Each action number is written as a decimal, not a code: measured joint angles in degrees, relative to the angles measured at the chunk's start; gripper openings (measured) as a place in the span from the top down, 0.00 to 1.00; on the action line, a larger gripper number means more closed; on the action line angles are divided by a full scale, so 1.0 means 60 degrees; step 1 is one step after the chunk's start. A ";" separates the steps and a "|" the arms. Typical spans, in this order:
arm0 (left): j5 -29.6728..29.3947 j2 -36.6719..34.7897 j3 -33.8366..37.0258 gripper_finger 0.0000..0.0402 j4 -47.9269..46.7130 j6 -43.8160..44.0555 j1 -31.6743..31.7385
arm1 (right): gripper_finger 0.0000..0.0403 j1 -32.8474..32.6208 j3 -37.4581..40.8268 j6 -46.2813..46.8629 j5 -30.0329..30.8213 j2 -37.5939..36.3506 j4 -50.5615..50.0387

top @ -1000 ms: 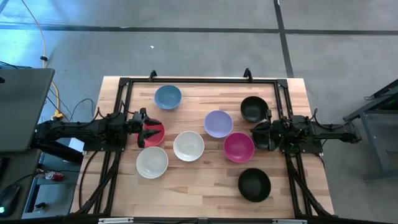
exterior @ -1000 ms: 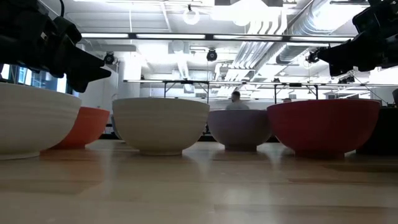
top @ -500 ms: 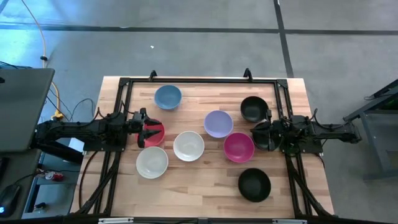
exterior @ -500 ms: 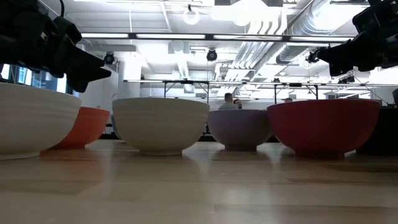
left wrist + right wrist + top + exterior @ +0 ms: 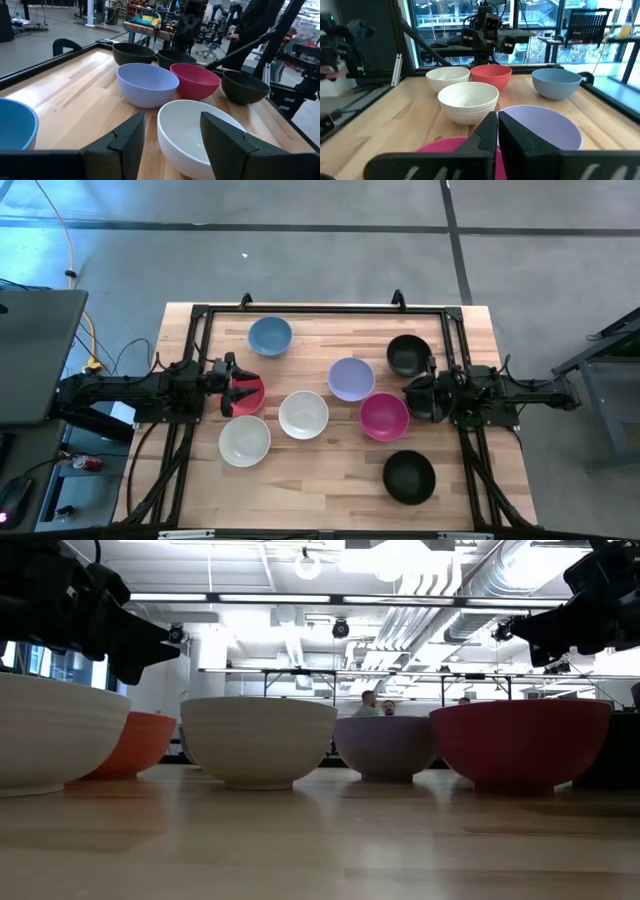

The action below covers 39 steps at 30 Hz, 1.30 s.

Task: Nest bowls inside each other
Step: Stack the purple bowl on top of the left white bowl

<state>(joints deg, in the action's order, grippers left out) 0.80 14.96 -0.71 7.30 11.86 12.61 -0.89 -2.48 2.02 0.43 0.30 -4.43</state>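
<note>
1. Counting nine bowls from above: the right end effector (image 5: pixel 418 396) is hanging over a black bowl (image 5: pixel 424 401) and hiding most of it, so the ninth is only partly showing.
2. Sitting over the red-pink bowl (image 5: pixel 250 392), the left end effector (image 5: pixel 238 388) is covering part of its rim; its fingers are partly open with nothing between them.
3. Looking at the right one, its fingers are pressed together, gripping nothing.
4. Nothing is lying inside any bowl, none nested. All are standing separately on the desk (image 5: pixel 330 475): blue bowl (image 5: pixel 270 335), lavender bowl (image 5: pixel 351 378), magenta bowl (image 5: pixel 384 416), two white bowls (image 5: pixel 303 414) (image 5: pixel 244 441), and two more black ones (image 5: pixel 406 354) (image 5: pixel 409 477).
</note>
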 joint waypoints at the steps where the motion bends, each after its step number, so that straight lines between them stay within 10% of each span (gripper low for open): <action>1: -0.0001 -0.0001 0.0000 0.55 0.0003 0.0000 0.0001 | 0.98 -0.0002 0.0000 0.0205 0.0000 0.0001 0.0000; 23: 0.0258 0.0000 0.0000 0.55 -0.0026 -0.0656 0.0002 | 0.98 0.0033 -0.0044 0.1970 -0.0419 0.0003 0.0517; 32: 0.0418 -0.0004 0.0000 0.55 -0.0026 -0.0656 0.0002 | 0.98 0.0033 -0.2344 0.0169 -0.0302 0.0337 -0.0926; 39: 0.0619 -0.0001 -0.0001 0.55 -0.0026 -0.0610 0.0001 | 0.98 0.0041 -0.4812 0.2246 0.2987 0.1591 -0.4177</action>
<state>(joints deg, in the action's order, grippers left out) 4.52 14.96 -0.71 7.14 8.20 12.62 -0.64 -31.35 15.49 18.35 9.84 -29.49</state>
